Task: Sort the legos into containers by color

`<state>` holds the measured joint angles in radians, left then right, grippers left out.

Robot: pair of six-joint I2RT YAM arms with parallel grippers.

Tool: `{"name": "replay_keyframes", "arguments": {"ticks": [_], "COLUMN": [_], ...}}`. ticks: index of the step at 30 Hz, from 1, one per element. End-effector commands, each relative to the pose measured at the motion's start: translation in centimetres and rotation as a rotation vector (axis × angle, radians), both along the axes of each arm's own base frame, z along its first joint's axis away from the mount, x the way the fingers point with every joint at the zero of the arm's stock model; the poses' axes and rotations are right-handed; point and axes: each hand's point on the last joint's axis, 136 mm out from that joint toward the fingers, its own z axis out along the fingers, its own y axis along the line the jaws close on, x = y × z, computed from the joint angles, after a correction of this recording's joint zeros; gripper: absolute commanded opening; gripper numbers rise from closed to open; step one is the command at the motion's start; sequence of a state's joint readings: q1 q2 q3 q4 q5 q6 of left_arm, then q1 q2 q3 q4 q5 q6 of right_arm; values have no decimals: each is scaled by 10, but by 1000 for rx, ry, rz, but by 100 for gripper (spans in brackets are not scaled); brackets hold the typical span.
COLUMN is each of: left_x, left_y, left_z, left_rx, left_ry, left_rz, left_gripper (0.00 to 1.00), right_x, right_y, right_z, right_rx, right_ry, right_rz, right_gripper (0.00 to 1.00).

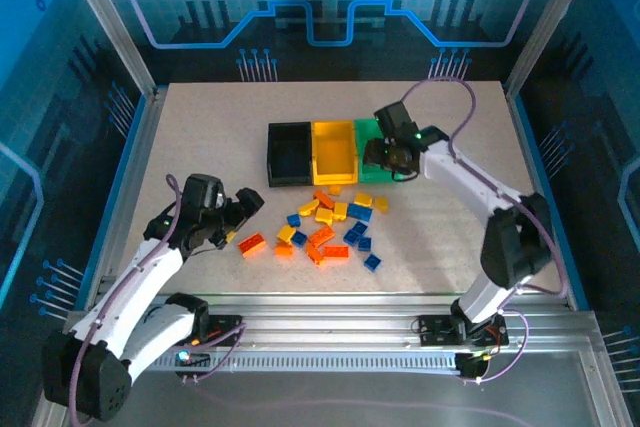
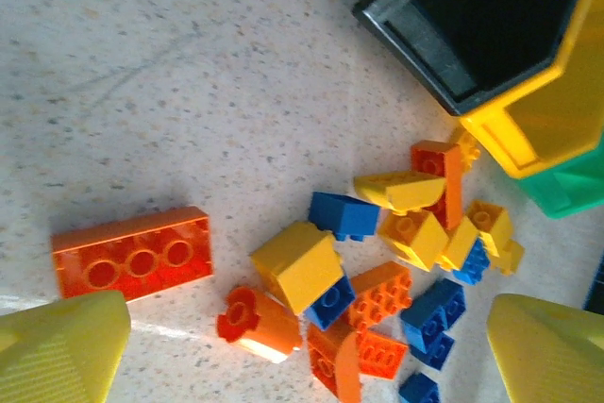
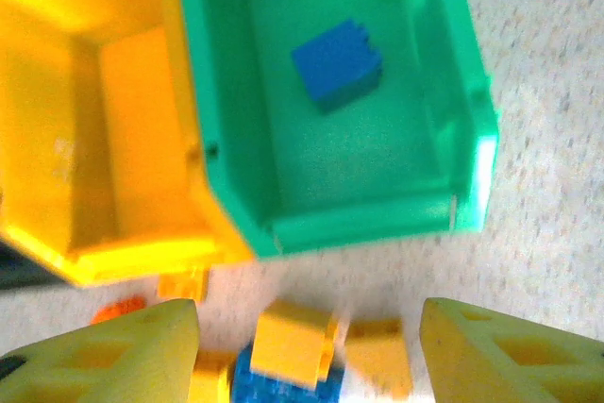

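- Lying in a loose heap on the table just in front of the three joined bins, the legos are yellow, orange and blue. Many are touching or tipped against each other.
- One blue brick sits inside the green bin. The yellow bin beside it and the black bin show no bricks.
- The right gripper hangs over the green bin's near edge, its fingers partly open with nothing between them.
- The left gripper is wide and empty, well above the table just left of the heap. A long orange brick lies flat and apart from the rest, close to its left finger.
- The bricks are probably very light, hard and rigid, so a firm pinch should not harm them. Their smooth walls may slip or squirt out if pinched off-centre.
- The best hold is likely across two flat opposite side walls, not on the studs. For the long brick that means across its narrow width, near the middle.
- Tilted bricks in the heap look harder to grip squarely.
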<state>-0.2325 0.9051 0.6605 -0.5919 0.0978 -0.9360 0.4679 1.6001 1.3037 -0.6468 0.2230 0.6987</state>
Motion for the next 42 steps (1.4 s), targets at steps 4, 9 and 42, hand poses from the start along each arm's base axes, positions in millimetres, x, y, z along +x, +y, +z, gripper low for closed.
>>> {"name": "replay_keyframes", "arguments": {"ticks": [4, 9, 42], "left_x": [-29, -31, -4], "left_y": [37, 31, -4], "left_z": [-21, -44, -115], "left_rx": [192, 216, 423], "left_ry": [140, 195, 316], "left_rz": [85, 14, -102], "left_gripper": [94, 93, 81], "right_x": [-54, -77, -96], "right_y": [6, 0, -29], "right_z": [-26, -46, -53], "right_rx": [-4, 24, 90], "right_ry": [28, 51, 36], "right_rz": [36, 28, 0], "right_gripper": [65, 65, 65]}}
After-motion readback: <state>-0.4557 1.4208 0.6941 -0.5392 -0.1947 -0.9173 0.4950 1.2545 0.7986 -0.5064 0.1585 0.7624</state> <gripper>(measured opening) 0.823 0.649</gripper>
